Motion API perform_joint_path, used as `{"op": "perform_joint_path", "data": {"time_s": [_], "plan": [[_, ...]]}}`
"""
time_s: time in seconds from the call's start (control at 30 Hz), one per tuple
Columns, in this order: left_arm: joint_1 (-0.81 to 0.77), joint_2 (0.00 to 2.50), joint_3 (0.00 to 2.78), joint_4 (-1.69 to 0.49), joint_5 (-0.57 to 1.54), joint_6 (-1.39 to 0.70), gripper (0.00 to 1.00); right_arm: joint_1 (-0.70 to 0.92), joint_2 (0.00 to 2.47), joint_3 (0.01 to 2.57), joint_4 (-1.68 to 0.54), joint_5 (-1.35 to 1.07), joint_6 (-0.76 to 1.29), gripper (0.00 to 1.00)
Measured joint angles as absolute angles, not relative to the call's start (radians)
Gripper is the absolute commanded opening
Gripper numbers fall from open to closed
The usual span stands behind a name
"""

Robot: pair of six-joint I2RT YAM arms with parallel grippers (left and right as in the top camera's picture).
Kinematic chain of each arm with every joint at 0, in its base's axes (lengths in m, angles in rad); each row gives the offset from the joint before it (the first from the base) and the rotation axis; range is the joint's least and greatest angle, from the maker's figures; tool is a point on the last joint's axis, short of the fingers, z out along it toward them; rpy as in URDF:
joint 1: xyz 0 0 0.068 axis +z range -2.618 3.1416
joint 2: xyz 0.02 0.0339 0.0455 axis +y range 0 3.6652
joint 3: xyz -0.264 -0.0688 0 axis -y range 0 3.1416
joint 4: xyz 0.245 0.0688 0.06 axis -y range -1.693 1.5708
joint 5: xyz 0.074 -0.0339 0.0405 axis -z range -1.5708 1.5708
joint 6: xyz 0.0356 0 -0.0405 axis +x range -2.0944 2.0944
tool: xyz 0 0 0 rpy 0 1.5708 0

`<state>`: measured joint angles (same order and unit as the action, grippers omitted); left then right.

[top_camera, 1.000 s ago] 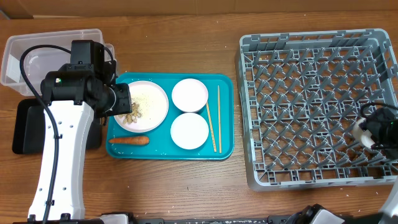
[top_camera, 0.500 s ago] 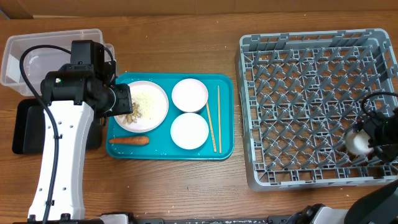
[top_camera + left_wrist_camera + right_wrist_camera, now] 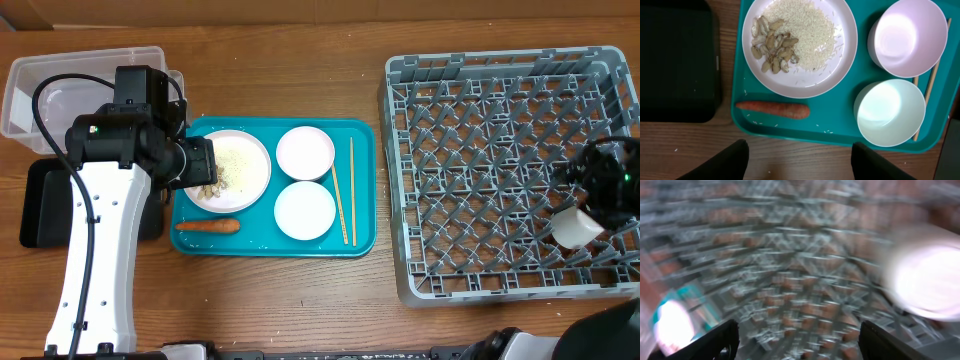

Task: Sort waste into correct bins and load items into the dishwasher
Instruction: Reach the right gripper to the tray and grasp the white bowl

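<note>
**Desk:** Left end effector (image 3: 800, 167), what have you got?

**Me:** Its fingers (image 3: 737, 160) are spread with nothing between them, over the left part of the teal tray (image 3: 840, 115). On that tray I see the white plate (image 3: 845, 60) with rice (image 3: 810, 27) and pale scraps (image 3: 772, 50). The carrot piece (image 3: 772, 108) lies just beside the plate. There is also a pinkish bowl (image 3: 907, 37) and a white bowl (image 3: 889, 112). The chopsticks (image 3: 350, 190) lie along the tray's right side. On my wrist camera the bowls hide most of them.

**Desk:** Bins?

**Me:** The black tray (image 3: 675, 60) sits just left of the teal tray, and the clear tub (image 3: 60, 90) is behind and to its left. Overhead, my left arm covers part of both.

**Desk:** Right side?

**Me:** That wrist view is badly smeared. The right end effector (image 3: 800, 345) reads as wide apart and empty. The white cup (image 3: 578, 228) lies tilted in the grey dish rack (image 3: 480, 180), well to the right of the teal tray. I can't tell whether the arm touches it.
</note>
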<state>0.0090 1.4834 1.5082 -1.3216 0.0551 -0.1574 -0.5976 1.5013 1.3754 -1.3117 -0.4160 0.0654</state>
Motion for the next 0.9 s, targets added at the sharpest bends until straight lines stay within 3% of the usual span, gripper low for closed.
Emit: {"op": "perform_joint_path", "data": {"time_s": [0.13, 0.27, 0.53, 0.77, 0.9], "plan": [[0.009, 1.483, 1.508, -1.324, 0.055, -0.159, 0.82, -0.421, 1.439, 1.447, -1.302, -0.504, 0.014, 0.78], [0.009, 1.483, 1.508, -1.330, 0.055, -0.159, 0.87, -0.146, 1.391, 1.466, -1.251, -0.534, -0.003, 0.78], [0.009, 1.483, 1.508, -1.332, 0.054, -0.159, 0.91, 0.348, 1.492, 1.468, -1.144, -0.389, 0.089, 0.79], [0.009, 1.483, 1.508, -1.332, 0.054, -0.159, 0.91, 0.548, 1.709, 1.468, -1.066, -0.289, 0.202, 0.73], [0.009, 1.483, 1.508, -1.332, 0.054, -0.159, 0.92, 0.596, 1.838, 1.468, -1.047, -0.262, 0.246, 0.60]]}}
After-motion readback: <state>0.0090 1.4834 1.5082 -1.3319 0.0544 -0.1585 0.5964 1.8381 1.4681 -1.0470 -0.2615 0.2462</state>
